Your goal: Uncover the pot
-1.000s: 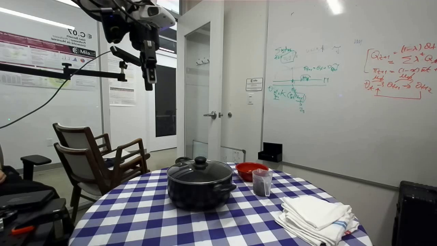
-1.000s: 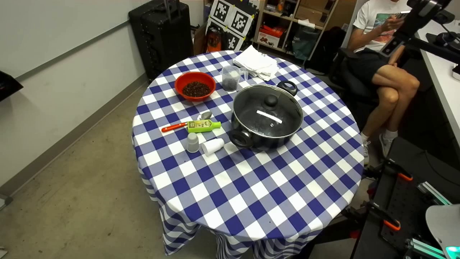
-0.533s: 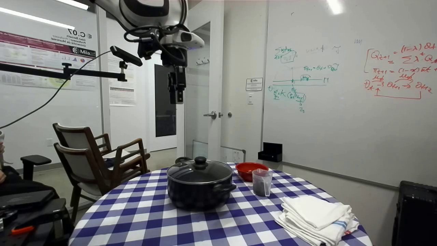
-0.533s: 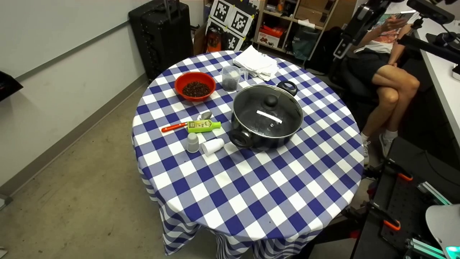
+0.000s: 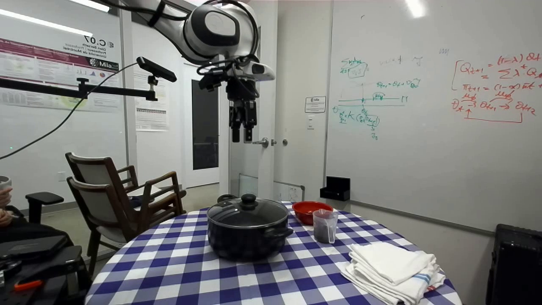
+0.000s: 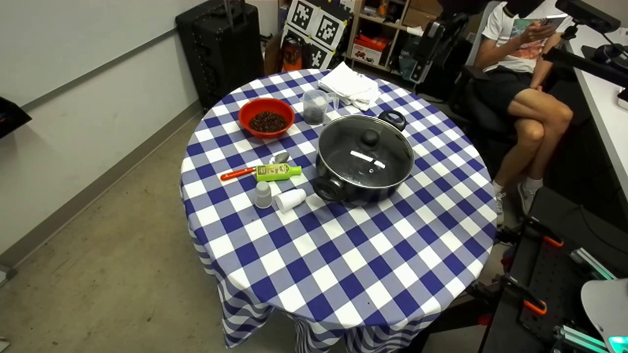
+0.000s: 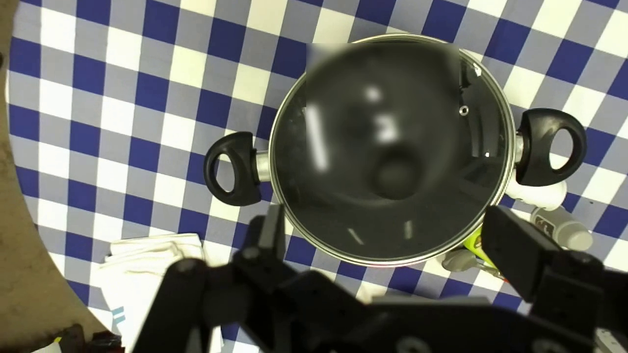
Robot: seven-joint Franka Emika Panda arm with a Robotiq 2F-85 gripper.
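Fingers [image 5: 248, 134] wide apart, holding nothing, above the covered pot [image 5: 245, 244].
In an exterior view they point down, the lid [image 5: 249, 217] and its dark knob [image 5: 249, 201] well below them. In an exterior view, the red bowl [image 6: 267, 104] and towels [image 6: 348, 86] show to picture-left of them. In the wrist view the pot lies ahead, framed between them; one partly hides a green bottle [image 7: 474, 243].

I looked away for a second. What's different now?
The gripper has come down and rightward in an exterior view, closer to the pot; its jaws are open, nothing grasped or released. What looks like a cup has appeared at that view's left edge. The pot, its lid, red bowl and white cloths stayed put.
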